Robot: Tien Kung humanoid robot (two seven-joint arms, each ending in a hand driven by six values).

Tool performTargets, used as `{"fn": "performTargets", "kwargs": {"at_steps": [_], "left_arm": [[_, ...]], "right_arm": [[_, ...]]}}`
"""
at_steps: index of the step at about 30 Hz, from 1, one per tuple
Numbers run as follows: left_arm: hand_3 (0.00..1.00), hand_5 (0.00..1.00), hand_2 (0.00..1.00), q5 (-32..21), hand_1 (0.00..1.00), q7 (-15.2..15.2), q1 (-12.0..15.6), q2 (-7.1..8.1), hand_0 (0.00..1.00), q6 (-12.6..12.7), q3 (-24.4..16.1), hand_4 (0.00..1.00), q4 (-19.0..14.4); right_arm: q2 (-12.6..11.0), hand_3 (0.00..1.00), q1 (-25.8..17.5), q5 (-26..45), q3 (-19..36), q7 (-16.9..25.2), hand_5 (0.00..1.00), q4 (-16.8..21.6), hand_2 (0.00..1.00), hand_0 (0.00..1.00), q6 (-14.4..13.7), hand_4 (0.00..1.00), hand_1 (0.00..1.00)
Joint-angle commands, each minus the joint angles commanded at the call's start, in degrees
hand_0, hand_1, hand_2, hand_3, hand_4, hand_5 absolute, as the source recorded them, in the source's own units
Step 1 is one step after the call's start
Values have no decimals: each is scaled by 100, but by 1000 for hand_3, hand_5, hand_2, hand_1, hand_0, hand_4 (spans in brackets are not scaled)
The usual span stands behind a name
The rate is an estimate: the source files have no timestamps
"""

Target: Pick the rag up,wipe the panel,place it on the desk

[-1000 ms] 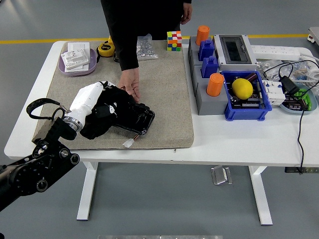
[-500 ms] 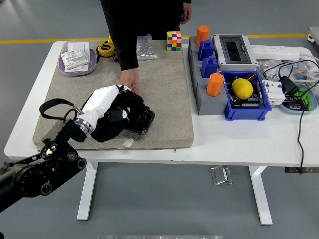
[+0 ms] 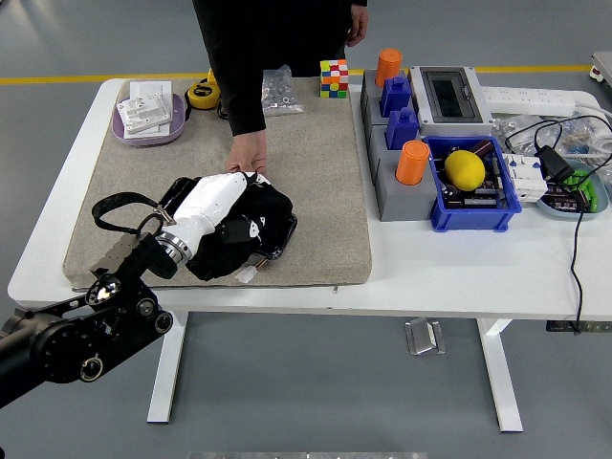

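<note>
A: Where is the rag (image 3: 251, 228)?

B: It is dark, bunched under the left hand (image 3: 222, 206) on top of the black panel (image 3: 276, 232), on the near left part of the grey mat (image 3: 320, 182). The panel is mostly covered; only its right edge and far left corner show.

A: And the fingers?

B: They press down into the cloth; I cannot tell how tightly they curl, since the white back of the hand hides them.

A: Any open room?

B: The mat is bare to the right of the panel up to the grey block (image 3: 387, 163), but the robot's arm reaches over its left side. The panel sits close to the mat's near edge.

A: The person?

B: One hand (image 3: 248, 153) rests on the mat, just beyond the robot's hand, touching the rag's far edge. The body is cut off at the top.

A: Counts?

B: Two orange cylinders (image 3: 412, 163), one lemon (image 3: 465, 169) in a blue bin (image 3: 475, 212), one colour cube (image 3: 334, 78).
</note>
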Motion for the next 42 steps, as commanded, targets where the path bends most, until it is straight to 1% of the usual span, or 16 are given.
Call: {"fn": "performTargets", "kwargs": {"at_steps": [3, 17, 22, 28, 31, 35, 42], "left_arm": [[274, 2, 451, 1, 360, 4, -1, -13, 260, -4, -39, 126, 0], [278, 2, 452, -50, 353, 1, -82, 38, 246, -22, 313, 137, -132], [278, 2, 452, -67, 353, 5, -86, 46, 246, -25, 367, 137, -133], [279, 2, 452, -25, 352, 65, -57, 39, 243, 23, 283, 140, -35], [281, 2, 453, -7, 348, 55, -55, 69, 242, 49, 277, 142, 27], [281, 2, 453, 18, 346, 70, -50, 155, 242, 73, 329, 145, 91], [291, 2, 452, 89, 346, 144, -5, 206, 237, 133, 82, 152, 224]], "right_arm": [[-2, 586, -2, -22, 15, -10, 557, 0, 670, 720, 3, 978, 629], [1, 584, 8, -104, 116, -46, 553, 0, 670, 720, 1, 976, 628], [12, 584, 2, -112, 120, -46, 553, 0, 670, 720, -1, 976, 628], [22, 585, -2, -127, 130, -55, 553, 0, 670, 720, -5, 976, 628], [33, 584, 2, -138, 143, -55, 552, 0, 670, 720, -9, 976, 628], [36, 584, 4, -140, 146, -54, 552, 0, 671, 719, -12, 976, 628], [50, 585, -23, -164, 165, -64, 551, 0, 671, 720, -8, 976, 628]]}}
